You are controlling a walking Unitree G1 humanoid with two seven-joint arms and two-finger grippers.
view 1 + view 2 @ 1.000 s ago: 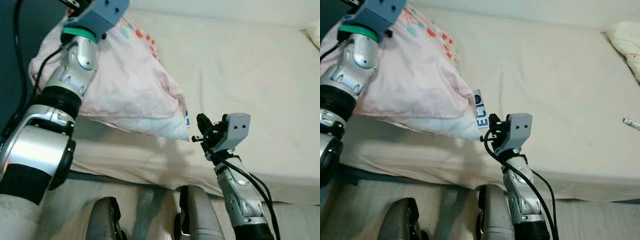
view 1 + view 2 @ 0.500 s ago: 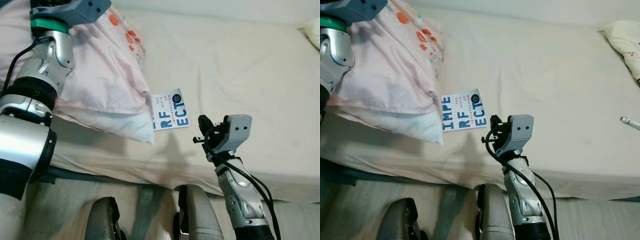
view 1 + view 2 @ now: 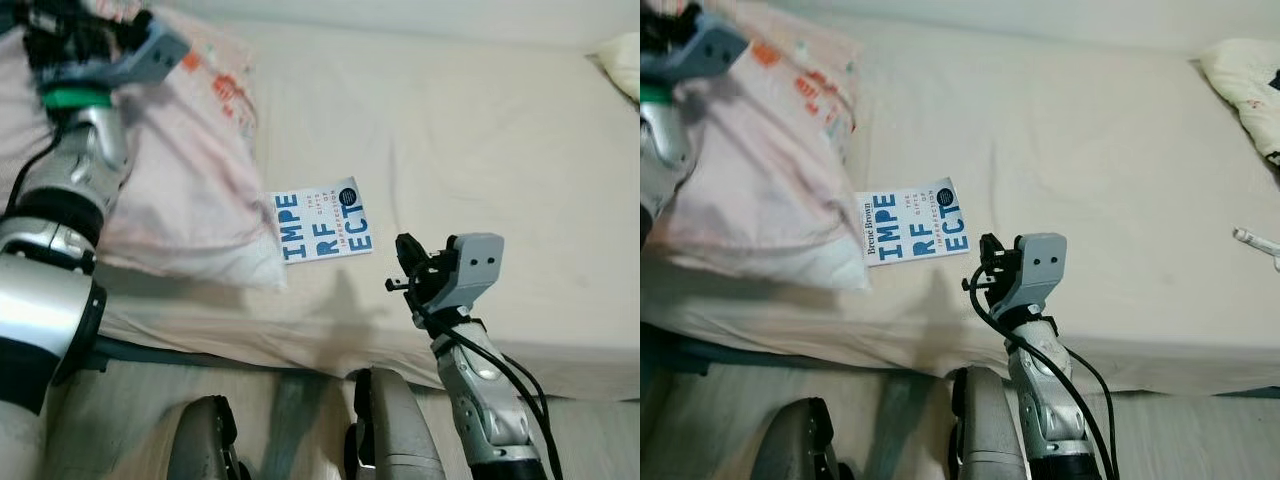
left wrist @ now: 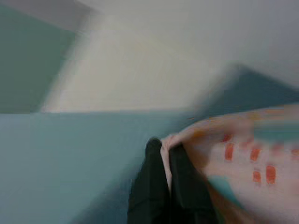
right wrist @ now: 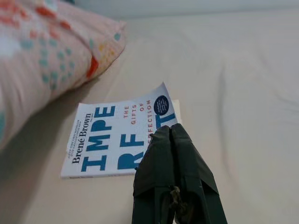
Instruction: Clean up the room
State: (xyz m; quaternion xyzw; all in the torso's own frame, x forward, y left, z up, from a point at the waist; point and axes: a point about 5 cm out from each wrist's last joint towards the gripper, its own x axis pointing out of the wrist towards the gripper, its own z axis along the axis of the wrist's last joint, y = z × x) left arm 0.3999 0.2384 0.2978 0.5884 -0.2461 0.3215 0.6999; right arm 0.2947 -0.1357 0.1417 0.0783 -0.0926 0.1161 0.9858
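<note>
Right gripper [image 3: 988, 262] nearest, over the bed's front edge, black fingers [image 5: 174, 154] pressed together, nothing held. Grey boxy wrist housing, silver arm, black cable looped beside it.

Just beyond: book [image 3: 913, 228], flat rectangular paperback, glossy white cover, big blue block letters, lying face-up on the mattress [image 3: 1120, 170]. Long axis roughly across the bed, slightly skewed; top edge toward the pillow, clear of it, with a gap of sheet between. Far corner aimed toward the right gripper, near but apart.

Mattress sheet: cream, matte, soft wrinkles.

Pillow [image 3: 190, 170] on the left, pale pink fabric, orange and teal print, plump, creased, sagging at the bed edge.

Left gripper [image 4: 166, 179] raised at pillow's far top edge, fingers clamped on a fold of the pillowcase, blurred.

Far right: second cream cushion [image 3: 1245, 85], small white stick-like item [image 3: 1252, 240] on the sheet.
</note>
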